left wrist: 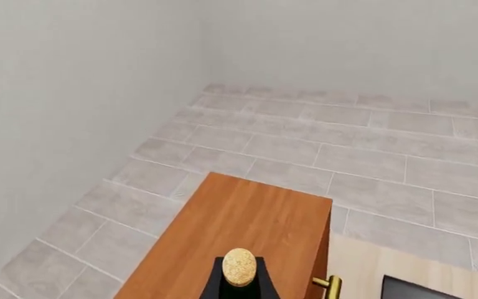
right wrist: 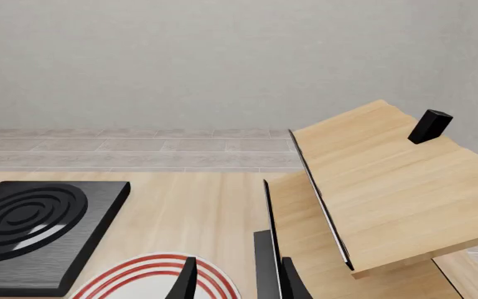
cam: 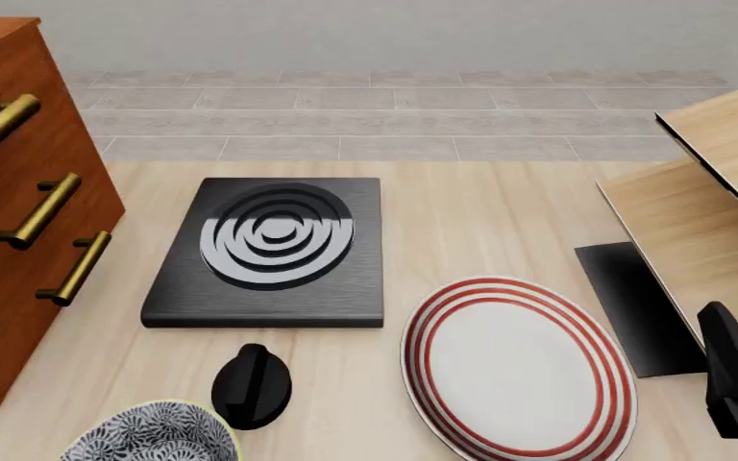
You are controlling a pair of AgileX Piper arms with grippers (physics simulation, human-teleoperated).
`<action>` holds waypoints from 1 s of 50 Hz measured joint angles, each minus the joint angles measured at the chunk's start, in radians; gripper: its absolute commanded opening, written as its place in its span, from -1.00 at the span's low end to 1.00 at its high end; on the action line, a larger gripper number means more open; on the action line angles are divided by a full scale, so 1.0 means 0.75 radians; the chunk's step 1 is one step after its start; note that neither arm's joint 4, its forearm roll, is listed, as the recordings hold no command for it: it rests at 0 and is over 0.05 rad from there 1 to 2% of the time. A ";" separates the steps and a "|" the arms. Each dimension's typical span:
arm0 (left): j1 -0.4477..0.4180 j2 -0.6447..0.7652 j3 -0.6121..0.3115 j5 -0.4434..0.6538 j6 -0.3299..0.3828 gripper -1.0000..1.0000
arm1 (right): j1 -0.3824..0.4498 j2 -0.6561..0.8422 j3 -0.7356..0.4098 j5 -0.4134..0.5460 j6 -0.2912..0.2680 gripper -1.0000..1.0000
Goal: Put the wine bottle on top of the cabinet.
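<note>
Cork-topped wine bottle [left wrist: 239, 274] hangs over the cabinet [left wrist: 239, 230]; treat it as heavy, slick, breakable glass; whether your left tool pinches it, you cannot tell.

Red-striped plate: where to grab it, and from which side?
Probably the right-hand rim of the red-striped plate, pinched from above by the open right gripper. It lies flat on the table, wide and shallow, so only the rim fits between fingers.
</note>
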 measured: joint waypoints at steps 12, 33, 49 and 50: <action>-0.001 -0.013 0.069 -0.023 0.009 1.00 | 0.000 0.000 0.000 0.000 0.000 1.00; 0.010 0.037 0.111 0.010 0.034 1.00 | 0.000 0.000 0.000 0.000 0.000 1.00; 0.002 -0.003 0.046 0.072 0.044 1.00 | 0.000 0.000 0.000 0.000 0.000 1.00; 0.000 -0.010 0.044 0.076 0.044 1.00 | 0.000 0.000 0.000 0.000 0.000 1.00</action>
